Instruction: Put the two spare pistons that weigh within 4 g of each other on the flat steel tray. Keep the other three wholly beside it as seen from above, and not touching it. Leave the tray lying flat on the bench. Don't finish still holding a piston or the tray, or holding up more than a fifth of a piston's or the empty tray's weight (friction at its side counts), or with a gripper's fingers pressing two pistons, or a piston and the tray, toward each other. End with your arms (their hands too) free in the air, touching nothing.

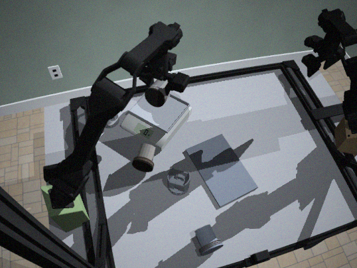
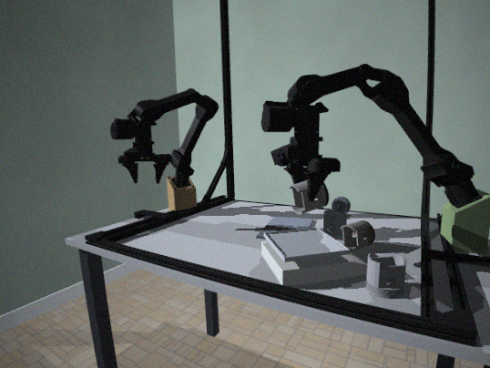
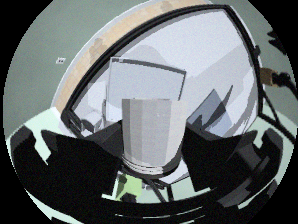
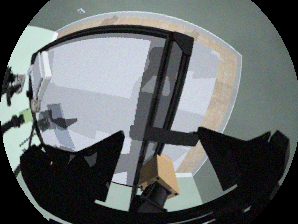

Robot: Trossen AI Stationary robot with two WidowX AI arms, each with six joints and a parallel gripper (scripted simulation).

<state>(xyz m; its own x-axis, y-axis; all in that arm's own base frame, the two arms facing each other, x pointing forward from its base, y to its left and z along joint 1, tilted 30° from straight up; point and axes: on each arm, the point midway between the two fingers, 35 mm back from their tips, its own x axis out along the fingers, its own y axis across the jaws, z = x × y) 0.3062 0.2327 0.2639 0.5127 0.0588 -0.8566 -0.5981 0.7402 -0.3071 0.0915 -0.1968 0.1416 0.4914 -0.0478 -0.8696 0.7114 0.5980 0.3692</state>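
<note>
Left end effector holds a piston over the scale; tray carries no piston

The left end effector is pinching a piston between its two fingers. The held piston is in the air above the pan of the scale, its darker banded end turned toward the left arm's own base side. The scale's display shows a 0; anything further on it cannot be made out.

Just beside the scale, on the display side, a second piston lies on its side on the table. A third piston stands near the scale's other corner, partly hidden by the arm in the top view.

Between the second piston and the tray, a fourth piston stands with its open end up, near the tray's long edge but apart from it. The flat steel tray lies flat, crossed by a dark shadow. Well apart from the scale, a fifth piston lies on its side.

Out past the far side of the tray, the right end effector hangs in the air with its fingers spread wide, nothing between them.
</note>
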